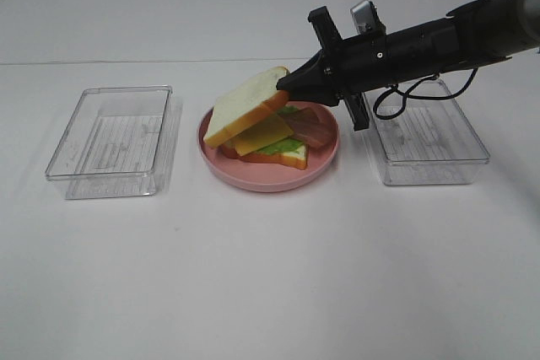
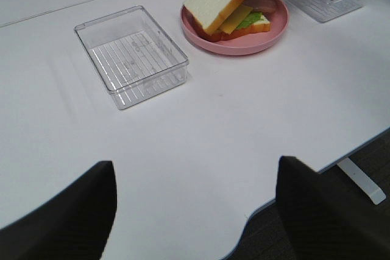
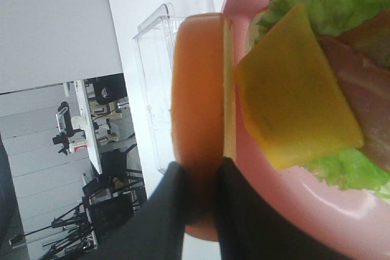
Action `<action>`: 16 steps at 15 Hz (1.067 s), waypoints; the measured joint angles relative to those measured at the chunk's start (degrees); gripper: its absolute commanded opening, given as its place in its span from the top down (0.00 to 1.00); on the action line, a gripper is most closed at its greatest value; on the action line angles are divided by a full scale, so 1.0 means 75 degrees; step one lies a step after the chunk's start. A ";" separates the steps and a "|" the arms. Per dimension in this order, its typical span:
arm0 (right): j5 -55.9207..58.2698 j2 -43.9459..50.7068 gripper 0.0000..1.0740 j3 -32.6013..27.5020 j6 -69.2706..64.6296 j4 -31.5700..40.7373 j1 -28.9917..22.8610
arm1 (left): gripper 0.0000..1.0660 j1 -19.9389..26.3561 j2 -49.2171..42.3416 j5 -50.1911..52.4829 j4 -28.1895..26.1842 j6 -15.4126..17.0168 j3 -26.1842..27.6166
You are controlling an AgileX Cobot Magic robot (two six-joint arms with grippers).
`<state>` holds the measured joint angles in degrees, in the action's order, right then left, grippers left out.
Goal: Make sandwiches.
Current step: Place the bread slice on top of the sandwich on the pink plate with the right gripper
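Fingers [image 3: 164,211] of the right gripper [image 1: 291,86] pinch the top bread slice [image 1: 245,107] tilted above the plate [image 1: 253,179], likely to cap the cheese [image 1: 263,133]; left gripper's fingers [image 2: 67,217] spread, holding nothing

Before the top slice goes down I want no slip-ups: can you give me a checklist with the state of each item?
1. Right gripper shut on the top slice: ok.
2. Slice over the stack: ok, tilted, low end near the plate rim.
3. Cheese squared on the stack: not ok, it sits askew.
4. Bacon and lettuce on the bottom slice: ok.
5. Left gripper clear of the plate: ok.
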<state>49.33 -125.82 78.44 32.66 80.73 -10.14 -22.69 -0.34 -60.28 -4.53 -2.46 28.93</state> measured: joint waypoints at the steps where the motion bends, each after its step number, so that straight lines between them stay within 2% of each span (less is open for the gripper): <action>1: -0.0046 0.0000 1.00 0.0000 -0.0069 -0.0031 0.0000 | 0.34 0.0000 0.0000 0.0000 0.0000 0.0000 0.0000; 7: -0.0474 0.0000 1.00 0.0000 -0.0894 -0.1138 0.0000 | 0.34 0.0000 0.0000 0.0000 0.0000 0.0000 0.0000; 8: -0.0527 0.0000 0.95 0.0000 -0.1024 -0.1306 0.0000 | 0.34 0.0000 0.0000 0.0000 0.0000 0.0000 0.0000; 10: -0.0619 0.0000 0.75 0.0000 -0.1123 -0.1474 0.0000 | 0.34 0.0000 0.0000 0.0000 0.0000 0.0000 0.0000; 12: -0.0657 0.0000 0.42 0.0000 -0.1123 -0.1650 0.0000 | 0.34 0.0000 0.0000 0.0000 0.0000 0.0000 0.0000; 13: -0.0680 0.0023 0.34 0.0000 -0.1123 -0.1772 0.0000 | 0.34 0.0000 0.0000 0.0000 0.0000 0.0000 0.0000; 14: -0.0756 0.0122 0.31 0.0000 -0.1123 -0.2024 0.0000 | 0.34 0.0000 0.0000 0.0000 0.0000 0.0000 0.0000; 16: -0.0802 0.0573 0.31 0.0000 -0.1253 -0.2735 0.0000 | 0.34 0.0000 0.0000 0.0000 0.0000 0.0000 0.0000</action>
<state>43.32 -121.52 78.44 23.26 60.22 -10.14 -22.69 -0.34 -60.28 -4.53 -2.46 28.93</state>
